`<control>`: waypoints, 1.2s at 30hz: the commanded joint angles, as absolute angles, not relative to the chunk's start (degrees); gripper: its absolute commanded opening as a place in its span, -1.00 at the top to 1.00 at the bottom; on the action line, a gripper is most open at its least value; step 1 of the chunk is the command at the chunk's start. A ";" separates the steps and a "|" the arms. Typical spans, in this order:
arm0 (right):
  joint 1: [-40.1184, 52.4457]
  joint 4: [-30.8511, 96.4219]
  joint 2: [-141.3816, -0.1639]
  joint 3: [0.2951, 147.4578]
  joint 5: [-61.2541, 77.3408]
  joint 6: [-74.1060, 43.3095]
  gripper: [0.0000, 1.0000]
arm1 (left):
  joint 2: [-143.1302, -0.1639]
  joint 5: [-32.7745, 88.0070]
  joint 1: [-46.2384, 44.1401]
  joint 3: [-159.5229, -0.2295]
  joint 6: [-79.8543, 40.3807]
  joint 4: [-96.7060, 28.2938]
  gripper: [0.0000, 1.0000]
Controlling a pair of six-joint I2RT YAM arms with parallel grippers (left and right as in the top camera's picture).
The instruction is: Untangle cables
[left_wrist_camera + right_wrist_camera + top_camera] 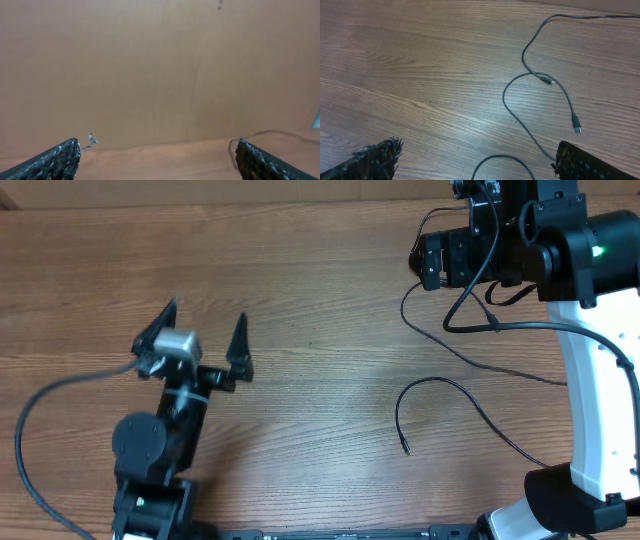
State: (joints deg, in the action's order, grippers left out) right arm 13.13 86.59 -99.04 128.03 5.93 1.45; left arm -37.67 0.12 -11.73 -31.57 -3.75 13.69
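Note:
Thin black cables lie loose on the right half of the wooden table. One cable [447, 387] arcs from a plug end at mid-table toward the right arm's base. Another cable [470, 352] runs from below my right gripper [436, 262] toward the right. In the right wrist view the cables [520, 119] cross, with a silver-tipped plug [577, 126] and a second plug [549, 80] lying free. My right gripper [480, 162] is open and empty above them. My left gripper [200, 332] is open and empty over bare table at the left, also seen in the left wrist view [157, 160].
The table [320, 300] is brown wood grain. A thicker grey cord [40, 405] loops off the left arm at the far left. The white right arm base [590, 450] stands at the right edge. A thin cord [270, 133] shows at the right of the left wrist view.

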 commanded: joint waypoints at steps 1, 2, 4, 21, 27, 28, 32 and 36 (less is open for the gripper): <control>13.17 86.48 -97.93 128.64 5.61 1.08 -1.00 | -30.30 6.07 -6.79 -24.21 -1.06 15.97 -0.99; 13.17 86.48 -97.93 128.64 5.61 1.08 -1.00 | -28.84 6.13 -5.91 -22.72 -1.21 16.01 -0.99; 13.17 86.48 -97.95 128.64 5.61 1.08 -1.00 | -25.36 6.28 -3.95 -19.16 -1.34 15.94 -1.00; 13.17 86.48 -97.93 128.64 5.61 1.08 -1.00 | -5.82 4.14 3.40 -0.30 -5.17 7.40 -0.99; 13.17 86.48 -97.95 128.64 5.61 1.08 -1.00 | -1.17 0.03 3.40 -0.32 -6.87 -4.80 -0.99; 13.17 86.48 -97.93 128.64 5.61 1.08 -1.00 | -0.47 -0.23 3.36 -0.27 -6.28 -4.60 -0.99; 13.17 86.48 -97.95 128.64 5.61 1.08 -1.00 | -0.14 -1.67 3.42 -0.27 -5.72 -4.51 -0.99; 13.17 86.48 -97.93 128.64 5.63 1.08 -1.00 | -0.14 -1.37 3.40 -0.27 -5.72 -4.51 -0.99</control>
